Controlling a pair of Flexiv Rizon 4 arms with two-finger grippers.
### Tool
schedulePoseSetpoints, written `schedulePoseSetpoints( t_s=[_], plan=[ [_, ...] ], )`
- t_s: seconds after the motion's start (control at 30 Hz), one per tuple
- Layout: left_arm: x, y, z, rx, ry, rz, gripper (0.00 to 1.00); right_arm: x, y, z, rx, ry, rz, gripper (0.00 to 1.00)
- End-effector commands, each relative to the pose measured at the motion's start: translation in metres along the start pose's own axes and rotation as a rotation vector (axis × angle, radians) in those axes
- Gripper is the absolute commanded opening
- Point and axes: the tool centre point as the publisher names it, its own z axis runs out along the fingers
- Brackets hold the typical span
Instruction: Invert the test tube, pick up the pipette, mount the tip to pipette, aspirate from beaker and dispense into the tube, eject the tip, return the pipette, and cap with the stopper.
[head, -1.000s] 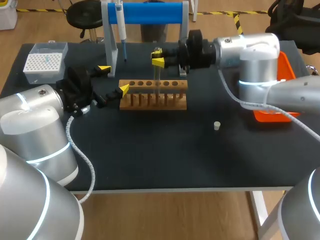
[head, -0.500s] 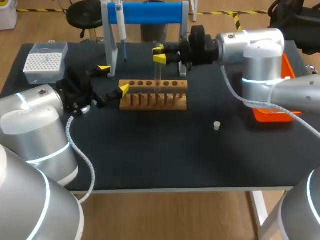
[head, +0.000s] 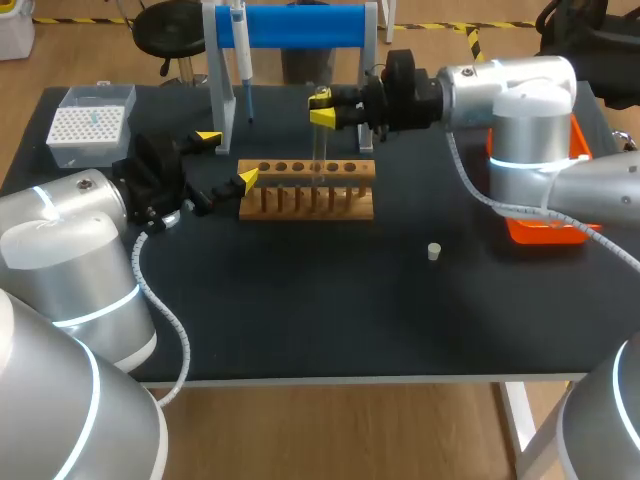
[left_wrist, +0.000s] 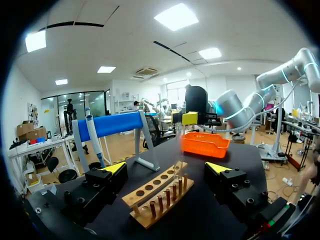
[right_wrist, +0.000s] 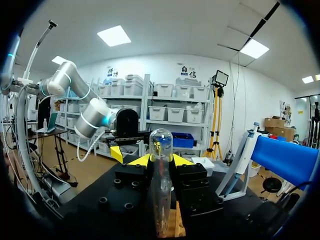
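Note:
My right gripper (head: 322, 108) is shut on a clear test tube (head: 316, 150), which hangs upright above the wooden rack (head: 306, 188); its lower end is level with the rack's top. In the right wrist view the test tube (right_wrist: 161, 185) stands between the fingers (right_wrist: 142, 160) with its rounded end up. My left gripper (head: 228, 158) is open just left of the rack, with nothing in it. From the left wrist the rack (left_wrist: 157, 197) lies ahead of the left gripper (left_wrist: 166, 170). The pipette (head: 241, 50) hangs on the blue stand (head: 300, 25). A small white stopper (head: 434, 251) lies on the table.
A white tip box (head: 90, 122) stands at the far left. An orange tray (head: 540, 225) sits at the right edge, partly behind my right arm. The blue stand's legs rise just behind the rack.
My right gripper has risen a little and drawn back toward the right with the test tube in it. The left arm has not moved.

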Motion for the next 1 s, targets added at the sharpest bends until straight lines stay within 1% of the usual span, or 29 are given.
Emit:
schedulePoseSetpoints(
  t_s=[0.03,0.2,0.27,0.33,0.43,0.47,0.5,0.53,0.57,0.6,0.63,0.73,0.77,0.8,0.83,0.87,0.9,0.97,1.0],
  plan=[
    [0.002,0.001,0.0,0.002,-0.006,0.001,1.0,0.0,0.0,0.0,0.001,-0.001,0.0,0.0],
    [0.002,0.001,0.0,0.002,-0.006,0.001,1.0,0.0,0.0,0.0,0.001,-0.001,0.0,0.0],
    [0.002,0.001,0.0,0.002,-0.006,0.001,1.0,0.003,0.004,-0.002,-0.004,-0.008,0.061,0.0],
    [0.002,0.001,0.0,0.002,-0.006,0.001,1.0,0.004,0.006,-0.001,-0.008,-0.021,0.169,0.0],
    [0.002,0.001,0.0,0.002,-0.006,0.001,1.0,0.005,0.007,0.0,0.0,-0.033,0.364,0.0],
    [0.002,0.001,0.0,0.002,-0.006,0.001,1.0,0.004,0.007,0.0,0.007,-0.039,0.402,0.0],
    [0.002,0.001,0.0,0.002,-0.006,0.001,1.0,0.002,0.005,0.0,0.037,-0.026,0.493,0.0],
    [0.002,0.001,0.0,0.002,-0.006,0.001,1.0,0.002,0.004,0.0,0.045,-0.024,0.525,0.0],
    [0.002,0.001,0.0,0.002,-0.006,0.001,1.0,0.001,0.002,-0.001,0.072,-0.043,0.567,0.0],
    [0.002,0.001,0.0,0.002,-0.006,0.001,1.0,0.001,0.001,-0.001,0.069,-0.034,0.603,0.0],
    [0.002,0.001,0.0,0.002,-0.006,0.001,1.0,0.001,0.001,-0.003,0.066,-0.048,0.675,0.0],
    [0.002,0.001,0.0,0.002,-0.006,0.001,1.0,-0.003,-0.001,-0.008,0.018,-0.046,0.869,0.0],
    [0.002,0.001,0.0,0.002,-0.006,0.001,1.0,-0.004,-0.002,-0.009,-0.004,-0.039,0.914,0.0],
    [0.002,0.001,0.0,0.002,-0.006,0.001,1.0,-0.006,-0.002,-0.012,-0.053,-0.028,1.026,0.0],
    [0.002,0.001,0.0,0.002,-0.006,0.001,1.0,-0.008,-0.003,-0.013,-0.078,-0.016,1.096,0.0],
    [0.002,0.001,0.0,0.002,-0.006,0.001,1.0,-0.009,-0.003,-0.014,-0.1,-0.007,1.14,0.0],
    [0.002,0.001,0.0,0.002,-0.006,0.001,1.0,-0.01,-0.003,-0.017,-0.142,-0.003,1.226,0.0],
    [0.002,0.001,0.0,0.002,-0.006,0.001,1.0,-0.01,-0.005,-0.019,-0.148,0.01,1.275,0.0],
    [0.002,0.001,0.0,0.002,-0.006,0.001,1.0,-0.01,-0.006,-0.02,-0.164,0.024,1.319,0.0]
  ],
)
